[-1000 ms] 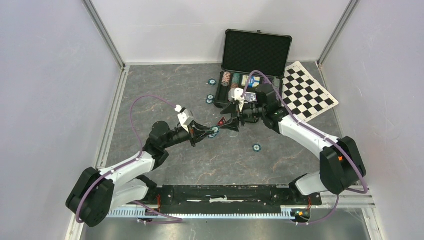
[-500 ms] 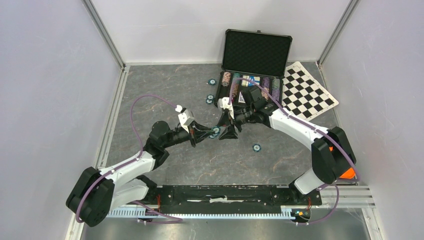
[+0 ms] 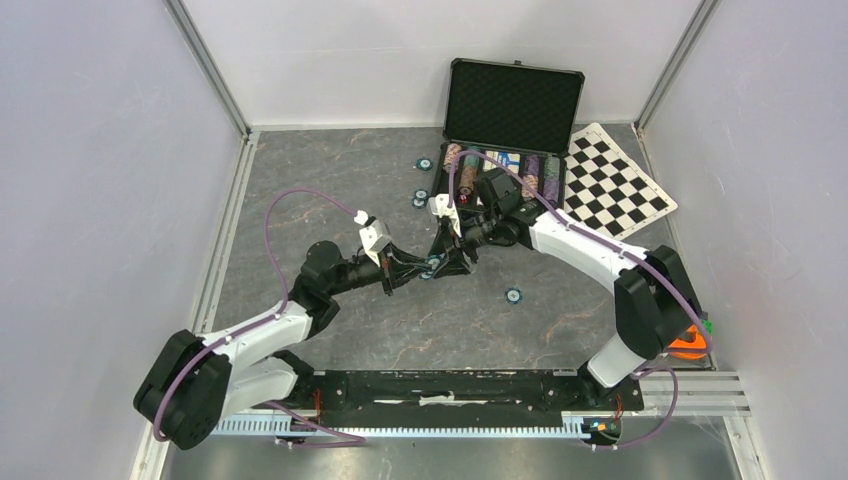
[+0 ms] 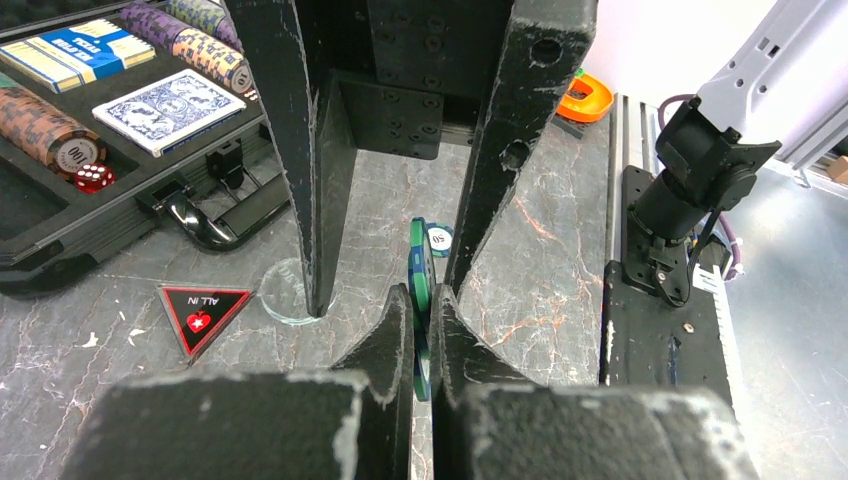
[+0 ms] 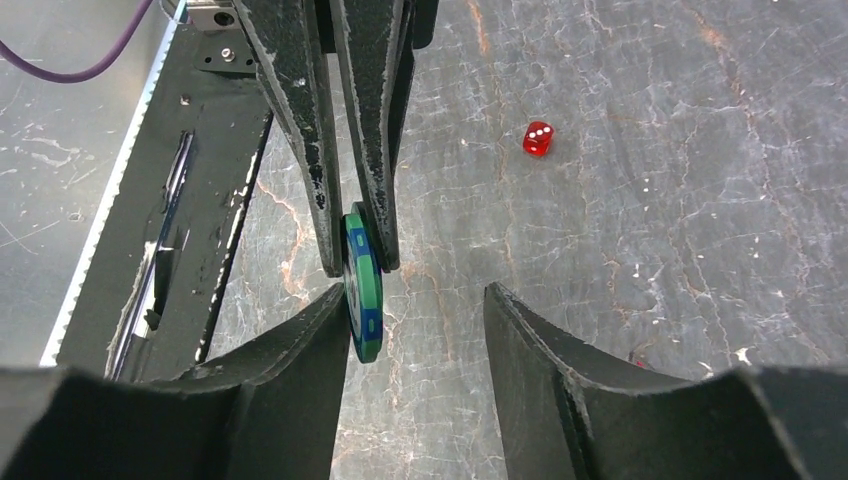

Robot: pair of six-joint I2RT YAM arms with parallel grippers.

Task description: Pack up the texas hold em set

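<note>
My left gripper point(image 4: 420, 300) is shut on a green-and-blue poker chip point(image 4: 421, 258), held on edge above the table. My right gripper point(image 5: 415, 295) stands open astride that chip point(image 5: 362, 290): one finger is against it and the other is well apart. In the top view the two grippers meet at mid-table point(image 3: 438, 263). The black case point(image 3: 512, 100) lies open at the back, holding card decks point(image 4: 170, 108), chip rows point(image 4: 40, 125) and a red die point(image 4: 93, 178). A red triangular marker point(image 4: 203, 312) and another die point(image 5: 538, 138) lie on the table.
Loose chips lie on the table point(image 3: 513, 295), point(image 3: 425, 164), point(image 3: 421, 195). A clear disc point(image 4: 285, 295) sits beside the marker. The checkered mat point(image 3: 615, 185) lies right of the case. An orange object point(image 3: 685, 345) sits behind the right arm's base.
My right gripper has lowered and turned slightly at the left gripper's chip, its jaws narrowing around it. The left gripper has kept its grip and hardly moved.
</note>
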